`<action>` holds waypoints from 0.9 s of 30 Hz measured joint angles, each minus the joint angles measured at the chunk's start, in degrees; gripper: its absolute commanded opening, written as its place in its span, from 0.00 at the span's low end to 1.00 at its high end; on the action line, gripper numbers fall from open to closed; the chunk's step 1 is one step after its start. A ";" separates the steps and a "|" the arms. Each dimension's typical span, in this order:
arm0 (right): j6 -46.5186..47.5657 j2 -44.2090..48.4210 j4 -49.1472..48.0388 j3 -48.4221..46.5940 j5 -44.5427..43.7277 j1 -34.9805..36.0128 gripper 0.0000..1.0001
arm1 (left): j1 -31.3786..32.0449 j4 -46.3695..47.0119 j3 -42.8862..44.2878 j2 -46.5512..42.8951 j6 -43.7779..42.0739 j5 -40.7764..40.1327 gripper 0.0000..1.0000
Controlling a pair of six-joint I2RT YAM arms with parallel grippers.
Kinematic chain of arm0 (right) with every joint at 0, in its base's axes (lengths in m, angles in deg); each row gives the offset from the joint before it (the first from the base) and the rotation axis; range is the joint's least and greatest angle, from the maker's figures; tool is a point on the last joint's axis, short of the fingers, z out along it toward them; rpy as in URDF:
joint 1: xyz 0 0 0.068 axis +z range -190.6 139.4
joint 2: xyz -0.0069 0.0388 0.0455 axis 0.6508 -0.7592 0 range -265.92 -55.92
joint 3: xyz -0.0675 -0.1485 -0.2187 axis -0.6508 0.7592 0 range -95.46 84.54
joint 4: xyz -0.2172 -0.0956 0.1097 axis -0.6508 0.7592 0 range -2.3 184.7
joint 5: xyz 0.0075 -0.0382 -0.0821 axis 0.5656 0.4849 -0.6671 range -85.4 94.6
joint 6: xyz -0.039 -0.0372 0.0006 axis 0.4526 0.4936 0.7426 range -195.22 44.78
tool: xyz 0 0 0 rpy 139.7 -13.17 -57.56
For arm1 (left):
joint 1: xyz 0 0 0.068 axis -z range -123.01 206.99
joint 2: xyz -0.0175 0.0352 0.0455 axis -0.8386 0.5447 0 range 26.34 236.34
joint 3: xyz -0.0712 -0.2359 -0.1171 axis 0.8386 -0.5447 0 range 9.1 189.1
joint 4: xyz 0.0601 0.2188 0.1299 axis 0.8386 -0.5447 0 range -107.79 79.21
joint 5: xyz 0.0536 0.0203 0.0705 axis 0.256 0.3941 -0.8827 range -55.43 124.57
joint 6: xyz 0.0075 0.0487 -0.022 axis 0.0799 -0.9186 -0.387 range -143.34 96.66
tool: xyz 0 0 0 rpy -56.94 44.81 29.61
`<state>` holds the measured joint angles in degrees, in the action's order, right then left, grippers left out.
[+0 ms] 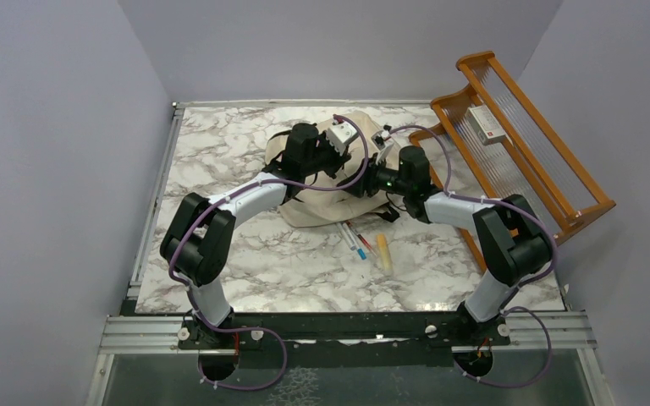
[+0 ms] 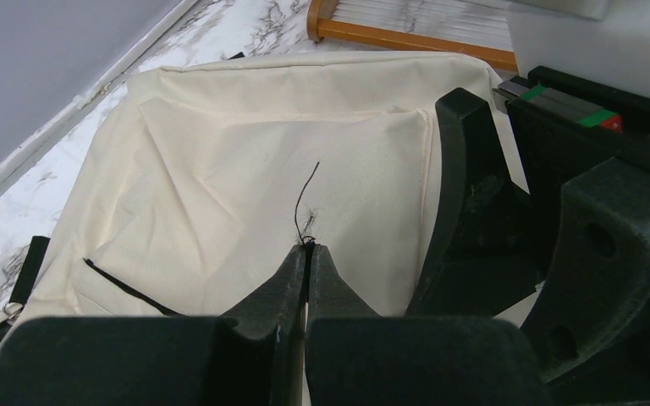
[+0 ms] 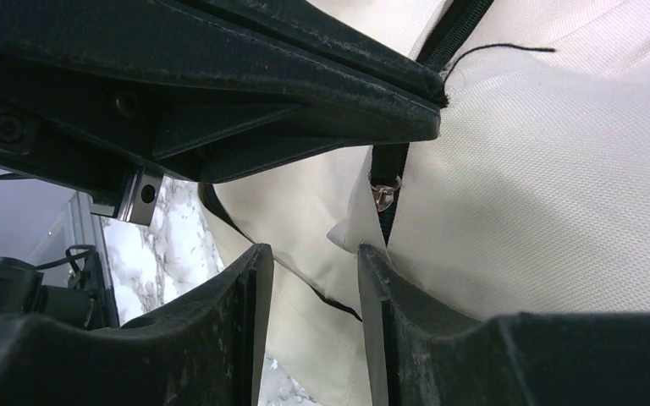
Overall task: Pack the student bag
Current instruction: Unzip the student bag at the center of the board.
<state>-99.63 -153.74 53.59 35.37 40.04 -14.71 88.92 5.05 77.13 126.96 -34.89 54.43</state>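
Note:
The beige student bag [image 1: 317, 199] lies flat mid-table with both grippers over it. My left gripper [image 2: 307, 249] is shut, pinching a thin black thread [image 2: 302, 199] that rises from its tips over the bag's cream fabric [image 2: 220, 169]. Beside it my right gripper [image 3: 309, 249] stands open at the bag's black zip. The metal zip pull [image 3: 382, 196] hangs just above its right fingertip [image 3: 372, 258], and a fold of fabric touches that finger. In the top view the left gripper [image 1: 305, 148] and right gripper [image 1: 374, 179] almost meet.
Three pens [image 1: 354, 239] and a yellow marker [image 1: 383, 251] lie on the marble just in front of the bag. A wooden rack [image 1: 516, 144] leans at the right, with a small white box [image 1: 487, 124] on it. Grey walls close in on three sides.

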 measured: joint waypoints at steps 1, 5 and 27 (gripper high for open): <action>0.04 0.00 -0.02 -0.04 -0.04 0.00 0.47 | 0.00 -0.02 0.00 0.00 0.00 0.00 0.00; 0.92 0.13 -0.09 0.00 -1.49 0.00 0.51 | 0.00 -0.02 0.00 0.00 0.00 -0.02 0.00; 0.50 -2.51 -0.55 -2.62 0.59 0.13 0.36 | 0.00 -1.42 0.00 -0.02 -0.02 -0.26 0.00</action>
<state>-99.12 -156.25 53.04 32.75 40.63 -14.58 88.92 3.63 77.13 126.94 -34.92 54.16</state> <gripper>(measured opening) 0.404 0.009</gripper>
